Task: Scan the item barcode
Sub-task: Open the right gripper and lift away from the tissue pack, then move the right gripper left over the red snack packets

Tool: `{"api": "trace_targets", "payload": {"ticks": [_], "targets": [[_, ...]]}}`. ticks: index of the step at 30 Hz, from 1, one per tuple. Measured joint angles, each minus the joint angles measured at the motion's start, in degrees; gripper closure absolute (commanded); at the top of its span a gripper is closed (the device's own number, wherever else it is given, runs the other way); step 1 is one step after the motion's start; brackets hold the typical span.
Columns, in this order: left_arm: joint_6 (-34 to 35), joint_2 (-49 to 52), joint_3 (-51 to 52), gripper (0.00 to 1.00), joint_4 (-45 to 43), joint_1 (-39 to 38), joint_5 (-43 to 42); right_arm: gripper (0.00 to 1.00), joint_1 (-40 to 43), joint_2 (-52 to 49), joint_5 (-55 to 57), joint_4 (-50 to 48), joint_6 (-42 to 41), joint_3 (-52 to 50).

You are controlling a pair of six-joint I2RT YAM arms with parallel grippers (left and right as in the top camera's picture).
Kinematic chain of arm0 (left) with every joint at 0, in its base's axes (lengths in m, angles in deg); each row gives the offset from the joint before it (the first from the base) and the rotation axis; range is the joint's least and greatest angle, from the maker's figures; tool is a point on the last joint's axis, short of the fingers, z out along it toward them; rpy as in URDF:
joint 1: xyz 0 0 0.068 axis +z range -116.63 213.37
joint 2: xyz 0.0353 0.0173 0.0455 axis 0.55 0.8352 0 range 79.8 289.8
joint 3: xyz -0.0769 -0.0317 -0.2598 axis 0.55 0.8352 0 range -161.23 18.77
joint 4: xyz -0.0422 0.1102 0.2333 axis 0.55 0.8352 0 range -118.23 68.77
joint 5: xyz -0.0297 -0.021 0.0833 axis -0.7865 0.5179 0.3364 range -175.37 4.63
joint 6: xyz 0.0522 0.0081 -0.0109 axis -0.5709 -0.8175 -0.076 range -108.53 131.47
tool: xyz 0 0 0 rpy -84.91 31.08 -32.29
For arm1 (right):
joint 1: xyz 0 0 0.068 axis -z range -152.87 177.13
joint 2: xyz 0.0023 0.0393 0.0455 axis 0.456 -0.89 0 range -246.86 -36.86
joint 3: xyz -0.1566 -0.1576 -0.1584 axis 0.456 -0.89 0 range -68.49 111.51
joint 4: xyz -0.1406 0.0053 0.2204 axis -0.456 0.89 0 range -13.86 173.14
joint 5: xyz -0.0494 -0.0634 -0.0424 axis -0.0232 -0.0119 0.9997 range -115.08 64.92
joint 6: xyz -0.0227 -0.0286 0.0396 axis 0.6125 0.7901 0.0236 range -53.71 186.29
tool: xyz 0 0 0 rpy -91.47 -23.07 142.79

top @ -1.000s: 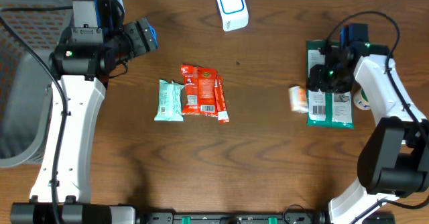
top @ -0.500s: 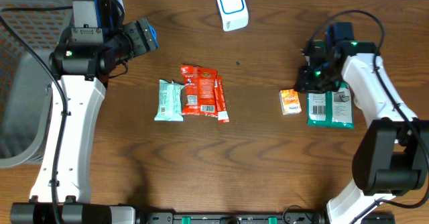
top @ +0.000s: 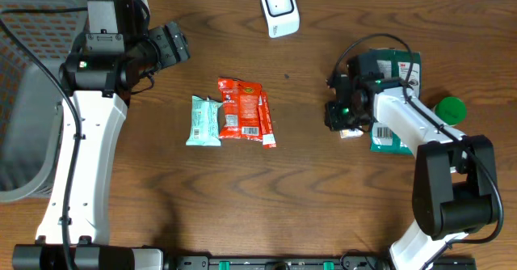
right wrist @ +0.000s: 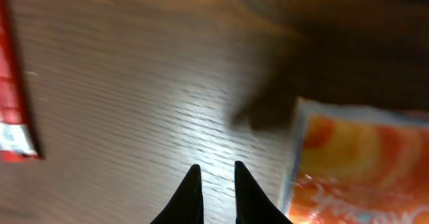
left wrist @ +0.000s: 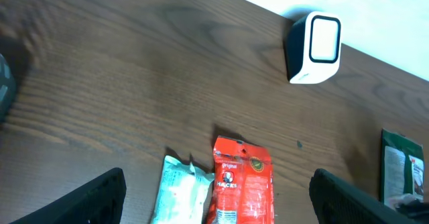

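Dark wood worktop (top: 323,197). We see left tool (top: 176,45) spread wide, empty, well left of scanner (top: 279,9). Right tool (right wrist: 216,167) nearly closed on nothing, orange packet (right wrist: 342,163) just beside it, right of scanner.

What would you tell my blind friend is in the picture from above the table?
The robot's right gripper is down beside a small orange packet on a brown table, next to a green pouch. A red packet and a pale green packet lie in the middle, with a white scanner at the far edge.
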Motion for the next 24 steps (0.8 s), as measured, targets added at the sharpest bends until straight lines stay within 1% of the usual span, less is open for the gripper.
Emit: {"api": "trace_targets", "payload": {"ticks": [6, 11, 13, 15, 20, 23, 24], "targets": [[0.0, 0.0, 0.0, 0.12, 0.0, 0.0, 0.0, 0.89, 0.31, 0.0, 9.05, 1.4, -0.44, -0.33], [0.0, 0.0, 0.0, 0.12, 0.0, 0.0, 0.0, 0.81, 0.92, 0.0, 13.33, 2.47, -0.59, -0.2], [0.0, 0.0, 0.0, 0.12, 0.0, 0.0, 0.0, 0.8, 0.94, 0.0, 14.12, 3.98, -0.76, 0.61], [0.0, 0.0, 0.0, 0.12, 0.0, 0.0, 0.0, 0.76, 0.94, 0.0, 14.82, 6.49, -0.92, 2.62], [0.0, 0.0, 0.0, 0.12, 0.0, 0.0, 0.02, 0.71, 0.94, 0.0, 16.0, 15.56, -1.11, 12.41], [0.0, 0.0, 0.0, 0.12, 0.0, 0.0, 0.0, 0.65, 0.87, 0.02, 12.31, 18.01, -1.09, 17.31], [0.0, 0.0, 0.0, 0.12, 0.0, 0.0, 0.0, 0.62, 0.83, 0.02, 9.77, 18.14, -1.07, 18.43]]}}
